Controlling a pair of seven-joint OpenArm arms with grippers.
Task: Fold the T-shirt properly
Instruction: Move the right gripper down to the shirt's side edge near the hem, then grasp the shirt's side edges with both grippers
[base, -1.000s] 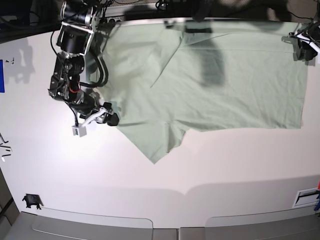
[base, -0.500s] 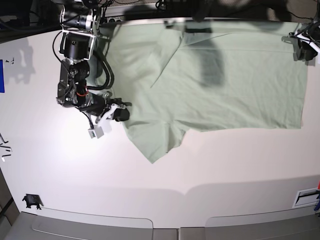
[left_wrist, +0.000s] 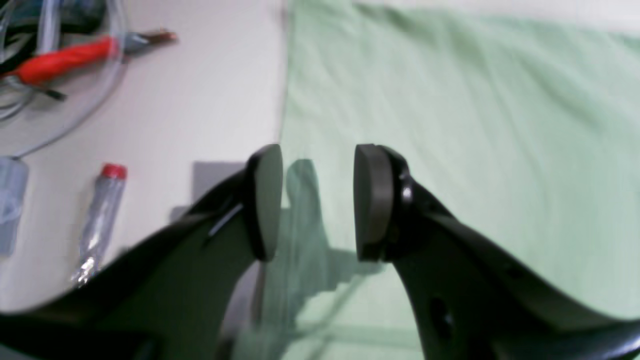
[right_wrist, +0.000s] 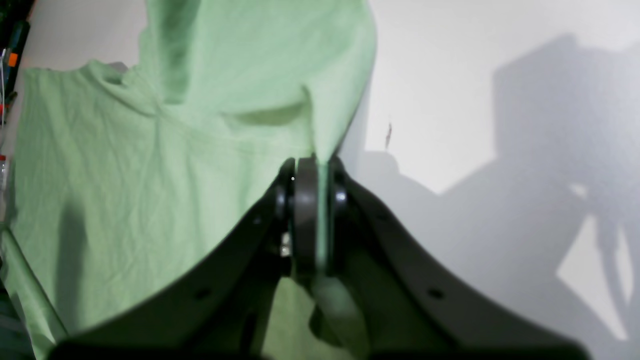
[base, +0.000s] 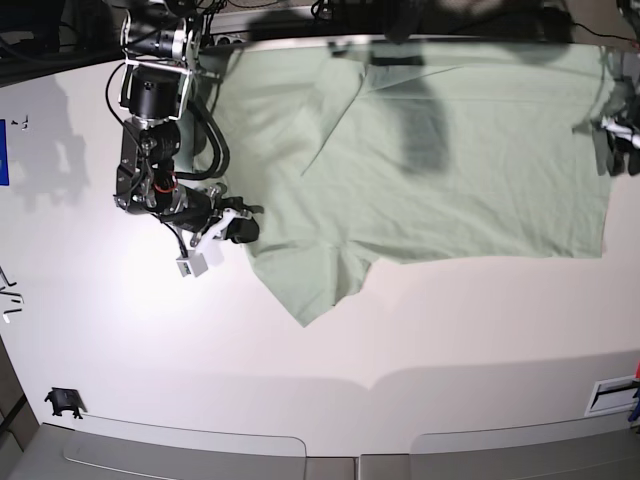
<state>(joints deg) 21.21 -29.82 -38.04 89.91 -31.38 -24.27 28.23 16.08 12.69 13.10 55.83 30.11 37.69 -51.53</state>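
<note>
- From where I stand, the T-shirt (base: 470, 180) lies spread over the white table (base: 200, 370), filling the upper middle and upper right of the base view, with a flap pointing down at lower centre.
- The right gripper (right_wrist: 315, 220), at the left of the base view, has its fingers closed on a narrow ridge of the cloth; in its own wrist view the pinched fabric runs up between them.
- The left gripper (left_wrist: 316, 202), at the upper right edge of the base view, has its fingers parted, with a plain gap between them. They sit over the shirt's side edge, and I see nothing gripped.
- That cloth looks thin, light and limp. I'd expect it to droop and ripple wherever nobody supports it, and to slide easily on the smooth table.
- Nothing about it seems fragile, though a hard, one-sided tug could drag the whole shirt crooked.
- For the free fingers, I'd pick the side edge near the lower right corner of the cloth, in the right of the base view, and nip just a little past the border, so that both layers come along if there are two.
- The pinch at the left seems a fair hold; lifting low and evenly from both sides should keep creases away.
</note>
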